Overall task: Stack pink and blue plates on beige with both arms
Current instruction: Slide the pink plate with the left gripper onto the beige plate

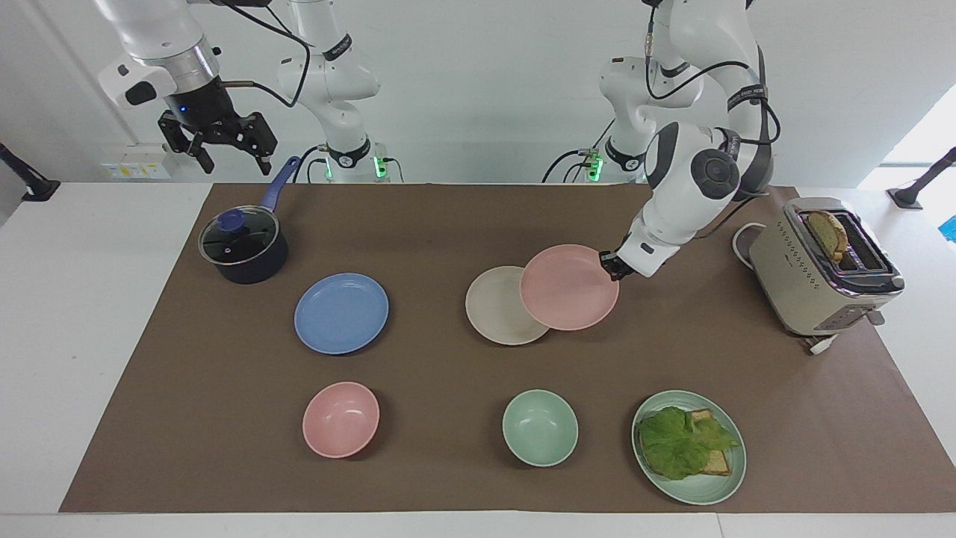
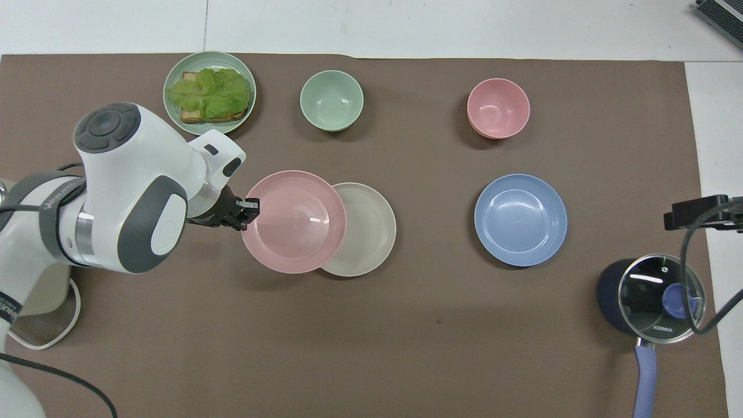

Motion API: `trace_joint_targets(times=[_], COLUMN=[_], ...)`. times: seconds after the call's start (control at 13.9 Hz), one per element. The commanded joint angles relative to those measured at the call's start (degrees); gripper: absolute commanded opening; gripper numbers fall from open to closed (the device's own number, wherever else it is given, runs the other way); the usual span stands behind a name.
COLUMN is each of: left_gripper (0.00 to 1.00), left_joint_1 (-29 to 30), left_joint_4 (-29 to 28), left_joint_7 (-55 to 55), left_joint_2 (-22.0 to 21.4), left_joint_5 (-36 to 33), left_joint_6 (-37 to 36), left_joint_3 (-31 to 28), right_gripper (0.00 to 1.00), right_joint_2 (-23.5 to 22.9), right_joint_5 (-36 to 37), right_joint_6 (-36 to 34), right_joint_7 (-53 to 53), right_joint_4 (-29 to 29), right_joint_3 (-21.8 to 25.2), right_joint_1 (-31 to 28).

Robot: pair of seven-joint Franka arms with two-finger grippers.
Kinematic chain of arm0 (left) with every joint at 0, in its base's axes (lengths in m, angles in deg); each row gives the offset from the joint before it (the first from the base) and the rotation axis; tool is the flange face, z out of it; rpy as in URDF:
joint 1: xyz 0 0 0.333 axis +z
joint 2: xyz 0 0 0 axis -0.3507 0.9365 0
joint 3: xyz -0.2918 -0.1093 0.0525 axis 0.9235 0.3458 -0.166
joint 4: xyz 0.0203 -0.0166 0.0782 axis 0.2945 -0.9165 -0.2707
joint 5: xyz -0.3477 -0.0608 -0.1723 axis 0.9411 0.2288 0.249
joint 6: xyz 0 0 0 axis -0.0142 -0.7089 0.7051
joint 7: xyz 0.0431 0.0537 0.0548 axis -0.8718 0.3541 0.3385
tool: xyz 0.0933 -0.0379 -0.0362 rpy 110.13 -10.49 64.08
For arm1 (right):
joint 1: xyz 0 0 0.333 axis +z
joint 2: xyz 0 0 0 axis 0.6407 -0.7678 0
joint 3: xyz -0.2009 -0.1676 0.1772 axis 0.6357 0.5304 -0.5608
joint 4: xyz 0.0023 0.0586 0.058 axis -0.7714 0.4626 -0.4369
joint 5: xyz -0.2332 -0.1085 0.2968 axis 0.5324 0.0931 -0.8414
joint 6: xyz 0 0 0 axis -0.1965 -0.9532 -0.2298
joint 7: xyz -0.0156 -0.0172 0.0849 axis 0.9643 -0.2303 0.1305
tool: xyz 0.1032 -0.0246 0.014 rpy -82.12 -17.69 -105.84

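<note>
My left gripper [image 1: 611, 265] is shut on the rim of the pale pink plate [image 1: 569, 288], at its edge toward the left arm's end of the table. The pink plate [image 2: 293, 222] hangs level a little above the mat and covers part of the beige plate [image 1: 493, 308]. The rest of the beige plate [image 2: 371, 231] shows at mid-table. Alone on the mat toward the right arm's end lies the blue plate [image 1: 341, 312], also seen from overhead [image 2: 520, 220]. High up near the pot, my right gripper [image 1: 237, 164] waits open, holding nothing.
A dark pot with a glass lid [image 1: 243, 246] stands near the right arm. A toaster [image 1: 825, 269] with toast sits at the left arm's end. Farthest from the robots are a pink bowl [image 1: 340, 418], a green bowl [image 1: 539, 427] and a green plate [image 1: 713, 489] with a lettuce sandwich.
</note>
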State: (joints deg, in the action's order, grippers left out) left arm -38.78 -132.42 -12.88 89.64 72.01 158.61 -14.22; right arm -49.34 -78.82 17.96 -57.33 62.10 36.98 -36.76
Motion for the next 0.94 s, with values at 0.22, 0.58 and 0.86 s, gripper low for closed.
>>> trace_joint_targets(times=[0.22, 0.58, 0.86], left_gripper=[0.0, 0.0, 0.0], left_joint_1=[-6.53, -8.64, -9.08], left_joint_4=[-4.57, -5.8, -5.89], left_joint_7=[4.36, 6.21, 6.39], left_joint_2=[-0.76, 1.97, 3.02], left_joint_5=[2.28, 2.37, 2.37], left_joint_6=[10.43, 15.53, 16.4], left_joint_3=[-1.0, -1.0, -1.0], right_gripper=[1.0, 1.0, 1.0], right_joint_2=[0.92, 0.92, 0.92], right_joint_5=[-0.82, -0.82, -0.82], right_joint_6=[0.29, 0.2, 0.2], right_joint_7=[-1.16, -1.16, -1.16], right_joint_4=[0.7, 0.7, 0.7], right_joint_3=[-0.29, -0.29, -0.29], right_joint_1=[-0.62, -0.62, -0.62])
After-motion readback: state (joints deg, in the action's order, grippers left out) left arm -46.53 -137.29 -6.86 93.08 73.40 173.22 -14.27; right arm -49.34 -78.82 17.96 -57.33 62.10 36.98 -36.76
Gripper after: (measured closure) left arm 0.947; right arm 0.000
